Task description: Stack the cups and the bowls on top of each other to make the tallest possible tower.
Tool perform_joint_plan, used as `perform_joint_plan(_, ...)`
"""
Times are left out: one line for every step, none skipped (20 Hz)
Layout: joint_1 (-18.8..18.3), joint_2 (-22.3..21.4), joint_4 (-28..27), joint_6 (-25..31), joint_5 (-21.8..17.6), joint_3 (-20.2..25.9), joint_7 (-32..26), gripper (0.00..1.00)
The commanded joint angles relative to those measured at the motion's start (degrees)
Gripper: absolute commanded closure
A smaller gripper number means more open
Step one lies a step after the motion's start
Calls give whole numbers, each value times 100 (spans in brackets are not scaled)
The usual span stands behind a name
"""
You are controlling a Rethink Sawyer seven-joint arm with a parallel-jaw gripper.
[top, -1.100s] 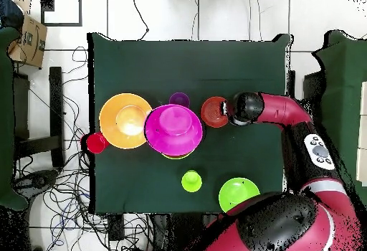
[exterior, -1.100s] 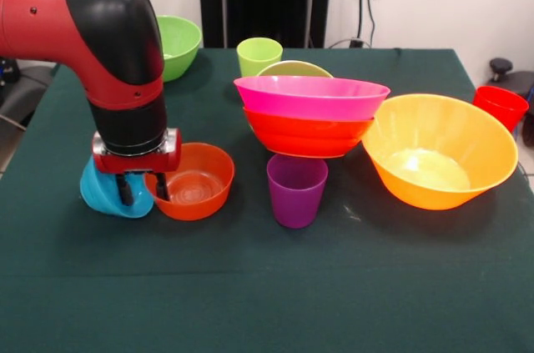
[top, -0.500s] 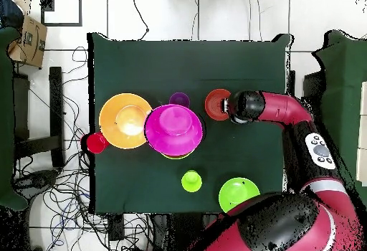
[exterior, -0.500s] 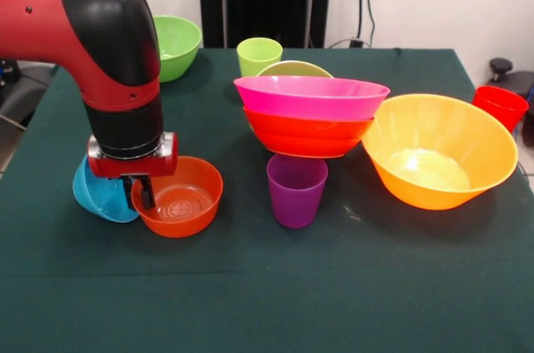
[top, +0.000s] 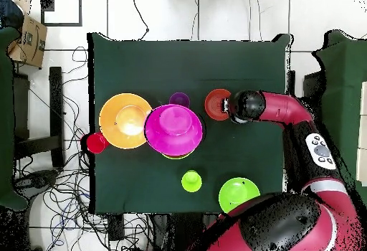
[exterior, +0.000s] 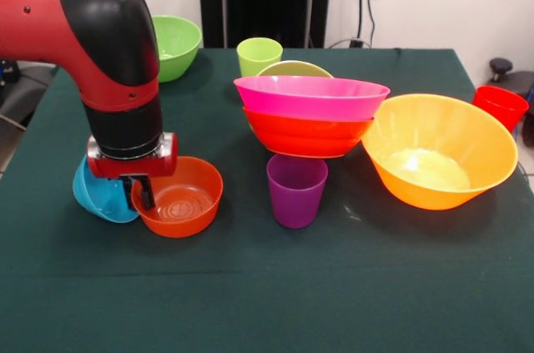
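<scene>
1. Tool, lower left of front view, is clamped on the rim of the blue bowl, one finger inside the wall; grip looks set for lifting.
2. Blue bowl sits tilted just behind the tool, touching the orange-red one.
3. Tower at centre: pink bowl nested on red-orange bowl. Purple cup is in front.
4. Big orange bowl right, on the bench.

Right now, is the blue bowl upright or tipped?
Tipped. In the front view the blue bowl leans on its side behind the gripper, beside the small orange bowl, which sits upright.
</scene>
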Motion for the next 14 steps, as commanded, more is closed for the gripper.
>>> perform_joint_plan(-5, 269, 432, -396, -638, 86, -903, 100)
perform_joint_plan(-4, 181, 514, -387, -625, 79, -874, 100)
perform_joint_plan(-15, 51, 646, -342, -564, 88, -828, 100)
perform_joint_plan(-8, -43, 720, -324, -547, 78, -795, 100)
perform_joint_plan(-8, -232, 895, -290, -489, 73, -718, 100)
perform_joint_plan(8, -387, 1021, -272, -468, 48, -655, 100)
perform_joint_plan(19, -675, 1256, -228, -407, 39, -578, 100)
perform_joint_plan(21, -825, 1388, -177, -358, 35, -528, 100)
perform_joint_plan(17, -1058, 1561, -71, -271, 41, -484, 100)
perform_joint_plan(1, -1168, 1654, -24, -230, 49, -466, 100)
perform_joint_plan(2, -1339, 1739, 117, -167, 51, -476, 100)
perform_joint_plan(-9, -1423, 1782, 194, -131, 63, -487, 100)
perform_joint_plan(-22, -1541, 1824, 298, -89, 78, -513, 100)
perform_joint_plan(-30, -1582, 1839, 345, -76, 80, -517, 100)
